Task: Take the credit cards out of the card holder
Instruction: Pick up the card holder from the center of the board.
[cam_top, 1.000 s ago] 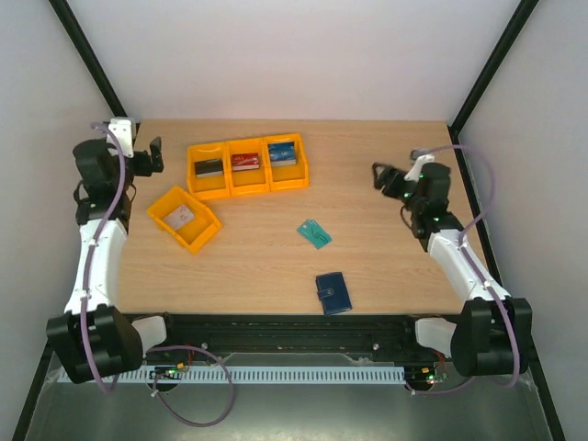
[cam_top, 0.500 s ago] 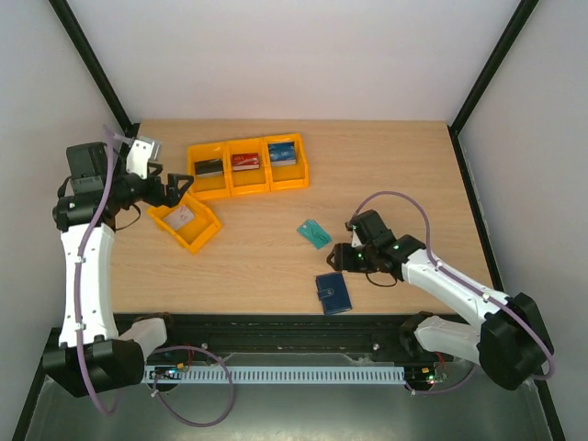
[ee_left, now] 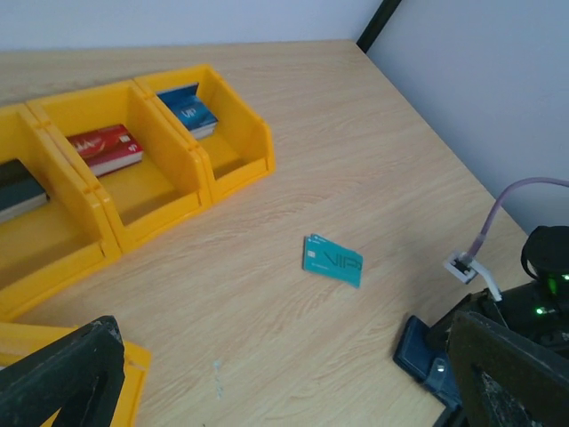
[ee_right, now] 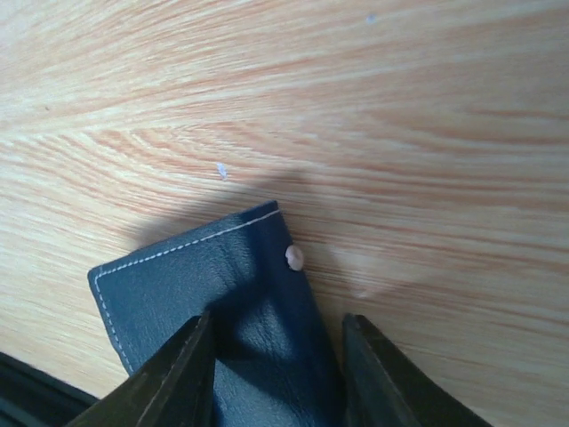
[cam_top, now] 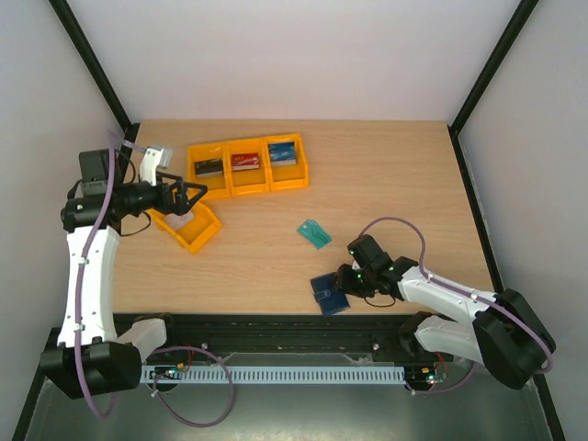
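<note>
The card holder (cam_top: 327,294) lies closed near the front edge, navy outside up, and shows dark at the lower right of the left wrist view (ee_left: 425,354). Its inside is hidden. My right gripper (cam_top: 344,280) is low over it. The right wrist view shows the jaws astride the holder's edge, with a thin gap at the right finger (ee_right: 382,378). Dark (cam_top: 209,167), red (cam_top: 244,162) and blue (cam_top: 282,153) credit cards rest in the orange bins. My left gripper (cam_top: 188,196) hangs wide open and empty above the lone bin.
Three joined orange bins (cam_top: 248,182) stand at the back left, and a separate orange bin (cam_top: 195,234) sits in front of them. A teal card (cam_top: 314,233) lies mid-table, just behind the holder. The table's front rail runs right beside the holder.
My right arm swung from the back right down onto the card holder, its jaws narrowing. The holder turned slightly. My left arm came forward and right over the lone bin.
</note>
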Robot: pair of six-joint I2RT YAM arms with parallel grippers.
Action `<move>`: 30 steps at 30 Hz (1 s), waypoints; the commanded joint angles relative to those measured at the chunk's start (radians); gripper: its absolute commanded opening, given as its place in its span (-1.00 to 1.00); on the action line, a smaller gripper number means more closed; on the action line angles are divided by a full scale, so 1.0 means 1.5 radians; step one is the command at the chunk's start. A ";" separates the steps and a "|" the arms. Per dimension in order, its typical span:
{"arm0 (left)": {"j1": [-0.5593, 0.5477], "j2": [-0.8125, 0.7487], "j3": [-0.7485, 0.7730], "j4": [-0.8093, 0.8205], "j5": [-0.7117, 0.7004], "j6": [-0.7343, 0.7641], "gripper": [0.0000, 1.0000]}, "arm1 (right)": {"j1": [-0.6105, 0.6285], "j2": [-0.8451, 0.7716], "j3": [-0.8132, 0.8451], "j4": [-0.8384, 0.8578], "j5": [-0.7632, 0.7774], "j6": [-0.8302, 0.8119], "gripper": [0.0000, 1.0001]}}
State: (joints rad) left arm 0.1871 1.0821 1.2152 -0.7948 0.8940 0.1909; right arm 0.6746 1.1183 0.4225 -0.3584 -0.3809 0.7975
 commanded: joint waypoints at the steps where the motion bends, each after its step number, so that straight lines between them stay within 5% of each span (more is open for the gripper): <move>1: -0.008 -0.008 -0.019 0.010 0.025 -0.029 0.98 | 0.005 0.002 -0.052 0.093 -0.061 0.049 -0.31; 7: -0.013 -0.016 -0.031 0.014 0.024 -0.029 0.99 | 0.005 -0.005 -0.068 0.134 -0.073 0.070 -0.56; 12: -0.016 -0.028 -0.048 0.025 0.017 -0.035 0.98 | 0.005 -0.005 -0.088 0.166 -0.093 0.075 -0.96; 21: -0.026 -0.010 -0.056 0.020 0.069 -0.051 0.98 | 0.005 -0.114 0.055 0.216 -0.095 0.081 -0.97; 30: -0.158 0.066 -0.012 -0.026 0.125 0.026 0.99 | 0.006 -0.020 0.247 0.386 -0.163 0.022 -0.97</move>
State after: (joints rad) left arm 0.0422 1.1179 1.1404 -0.7734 0.9997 0.1516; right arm 0.6765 1.0203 0.6830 0.0311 -0.5556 0.8829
